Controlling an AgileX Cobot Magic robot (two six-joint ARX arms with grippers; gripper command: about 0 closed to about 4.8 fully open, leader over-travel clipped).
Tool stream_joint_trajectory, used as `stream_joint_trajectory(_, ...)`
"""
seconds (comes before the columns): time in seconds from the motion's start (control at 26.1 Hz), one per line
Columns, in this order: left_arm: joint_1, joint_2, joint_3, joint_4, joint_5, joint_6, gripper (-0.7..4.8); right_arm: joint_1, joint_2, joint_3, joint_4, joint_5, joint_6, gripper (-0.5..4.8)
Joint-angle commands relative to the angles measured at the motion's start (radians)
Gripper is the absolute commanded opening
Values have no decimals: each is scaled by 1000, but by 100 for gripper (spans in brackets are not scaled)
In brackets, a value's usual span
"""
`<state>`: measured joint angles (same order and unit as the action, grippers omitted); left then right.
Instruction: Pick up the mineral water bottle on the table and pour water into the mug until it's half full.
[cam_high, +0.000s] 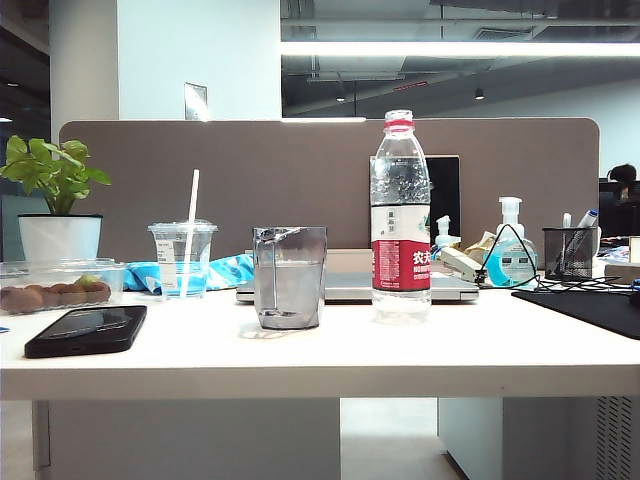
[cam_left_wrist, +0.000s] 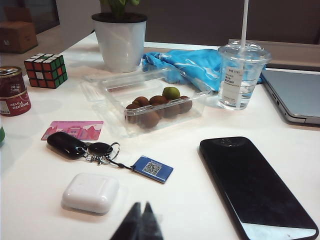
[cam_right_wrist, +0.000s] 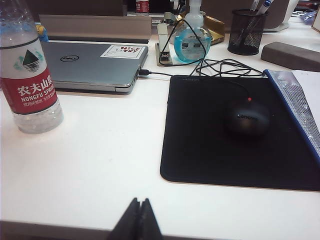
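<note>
The mineral water bottle (cam_high: 400, 215) stands upright and uncapped near the middle of the table (cam_high: 320, 365), with a red-and-white label; it also shows in the right wrist view as the bottle (cam_right_wrist: 30, 85). The mug (cam_high: 290, 277), clear grey and faceted, stands just left of the bottle, apart from it. My right gripper (cam_right_wrist: 140, 201) is shut and empty over the table's front edge, well short of the bottle. My left gripper (cam_left_wrist: 141, 205) is shut and empty, low over the table's left part. Neither arm shows in the exterior view.
A black phone (cam_high: 86, 330), a fruit box (cam_left_wrist: 157, 106), a lidded straw cup (cam_high: 182, 258), a potted plant (cam_high: 60, 215), keys (cam_left_wrist: 85, 148) and a white case (cam_left_wrist: 90, 192) lie left. A laptop (cam_right_wrist: 92, 65), a mouse (cam_right_wrist: 246, 119) on a black pad (cam_right_wrist: 200, 140), a blue pump bottle (cam_high: 510, 255) and a pen holder (cam_high: 569, 252) lie right.
</note>
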<state>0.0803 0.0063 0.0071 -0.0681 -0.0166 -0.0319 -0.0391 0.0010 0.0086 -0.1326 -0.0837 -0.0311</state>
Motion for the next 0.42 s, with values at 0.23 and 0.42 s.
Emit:
stream_joint_trajectory(0.23, -1, 1, 2, 8, -3, -3, -4, 1, -1, -8, 5, -4, -2, -1)
stream_joint_trajectory(0.42, -1, 1, 2, 8, -3, -3, -4, 1, -1, -8, 5, -4, -2, -1)
